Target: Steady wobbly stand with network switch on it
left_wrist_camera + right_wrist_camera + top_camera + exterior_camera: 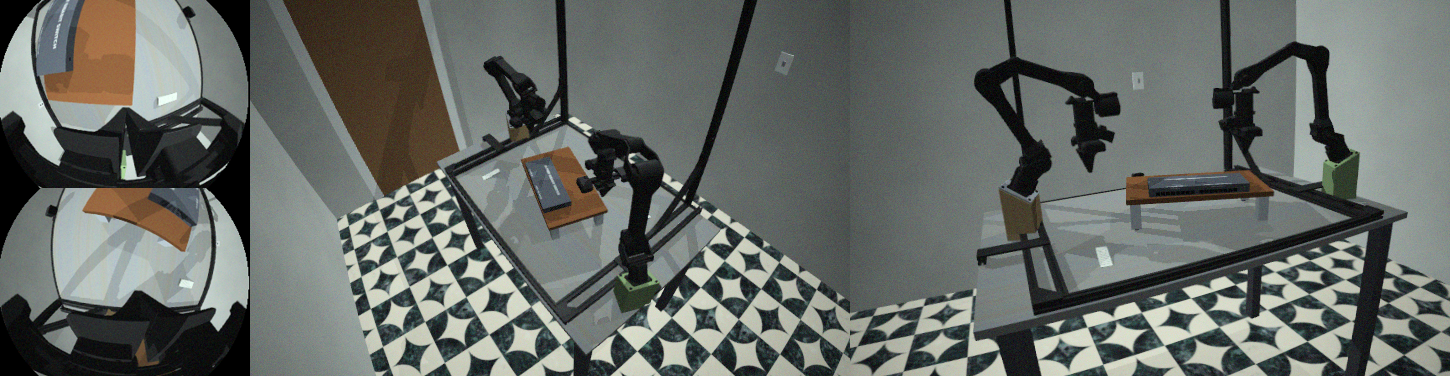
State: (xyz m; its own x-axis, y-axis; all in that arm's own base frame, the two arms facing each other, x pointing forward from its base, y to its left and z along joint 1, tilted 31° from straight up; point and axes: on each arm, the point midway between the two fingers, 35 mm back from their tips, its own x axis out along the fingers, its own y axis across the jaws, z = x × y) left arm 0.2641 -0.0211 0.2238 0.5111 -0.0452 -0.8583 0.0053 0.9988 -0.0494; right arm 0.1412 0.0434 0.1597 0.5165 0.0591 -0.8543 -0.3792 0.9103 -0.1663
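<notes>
The wooden stand (582, 194) (1200, 199) (105, 80) (126, 213) stands on pale legs mid-table; its exact tilt and the short leg cannot be told. The grey network switch (550, 185) (1197, 184) (59, 42) (180, 202) lies on top, toward one long edge. One white wedge (491, 174) (1104, 256) (186, 284) lies on the table toward the right arm. Another white wedge (649, 216) (167, 99) lies toward the left arm. My left gripper (1248, 146) (125, 110) is shut and empty above the stand's end. My right gripper (1090, 169) (137, 294) is shut and empty, high above the table.
Black rails (515, 270) (1210, 260) border the table. The left arm's green base (635, 295) (1342, 175) and the right arm's tan base (519, 133) (1020, 212) stand at opposite ends. A small black block (1137, 174) (189, 12) (51, 210) shows beyond the stand.
</notes>
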